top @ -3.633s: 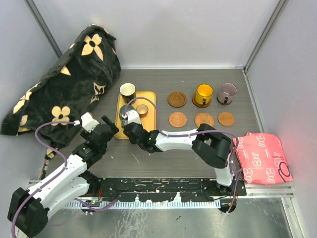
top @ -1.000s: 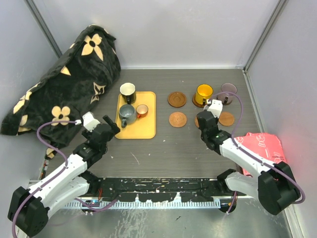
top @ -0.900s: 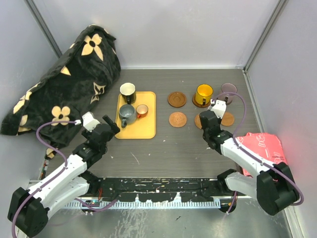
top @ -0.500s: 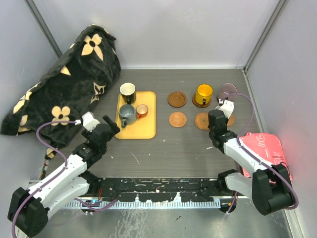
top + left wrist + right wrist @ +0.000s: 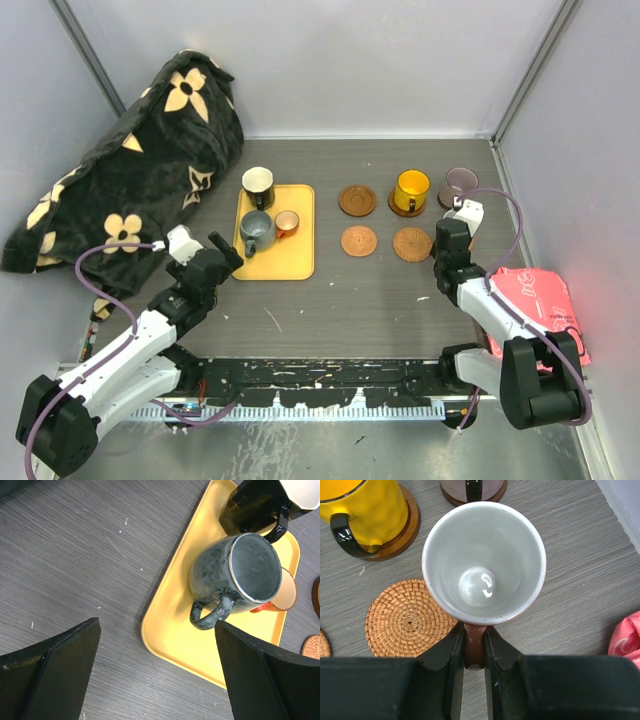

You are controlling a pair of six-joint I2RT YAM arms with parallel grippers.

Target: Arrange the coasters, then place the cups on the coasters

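Observation:
My right gripper (image 5: 474,650) is shut on the reddish handle of a small white cup (image 5: 484,562), holding it upright near the front right coaster spot; whatever lies beneath it is hidden. A bare woven coaster (image 5: 407,620) lies just to its left. The yellow cup (image 5: 411,190) and the purple-grey cup (image 5: 460,184) each stand on a coaster. Two more bare coasters (image 5: 357,200) (image 5: 359,241) lie to the left of those. The black cup (image 5: 265,500), grey cup (image 5: 240,575) and copper cup (image 5: 282,592) sit on the yellow tray (image 5: 175,640). My left gripper (image 5: 157,675) hangs open near the tray's front corner.
A black blanket with a flower pattern (image 5: 120,170) is heaped at the back left. A pink bag (image 5: 535,310) lies at the right, close to my right arm. Grey walls enclose the table at the back and on both sides.
My right arm has carried the white cup rightward, from the yellow tray to the right-hand spot. The left arm has stayed still.

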